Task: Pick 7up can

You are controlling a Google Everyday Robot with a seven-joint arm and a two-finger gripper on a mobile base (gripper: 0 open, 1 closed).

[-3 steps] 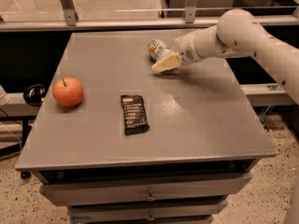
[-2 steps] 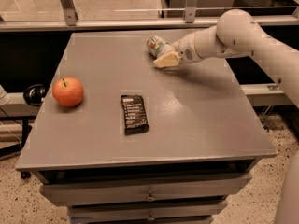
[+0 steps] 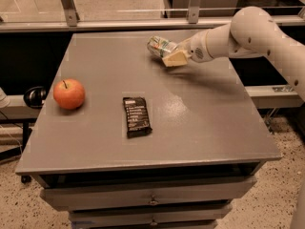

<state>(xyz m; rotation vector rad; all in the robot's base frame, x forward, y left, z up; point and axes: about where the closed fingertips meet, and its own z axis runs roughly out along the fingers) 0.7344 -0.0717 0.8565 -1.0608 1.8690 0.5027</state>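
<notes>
**The can is in the grip. Now lift it with care.**

The gripper [image 3: 167,54] is at the far side of the table [image 3: 214,123], toward the right. It comes in from the right on the end of the white arm [image 3: 248,30]. Its fingers are closed on the 7up can [image 3: 159,46]. The can is tipped over on a slant, with its shiny end pointing up and to the left. One pale finger shows under the can. The other finger is hidden, so I think the hold is firm, but I cannot be sure. There is a dark shadow on the table below the can. That makes me think the can is a little way up off the top.

To do this step well, the squeeze should stay tight, because a smooth, round can may slip. The lift should go straight up and slow, with no quick swing.

The apple [image 3: 69,93] and the black snack wrapper [image 3: 136,116] lie well apart from the can, nearer the front. They are not in the way.
</notes>
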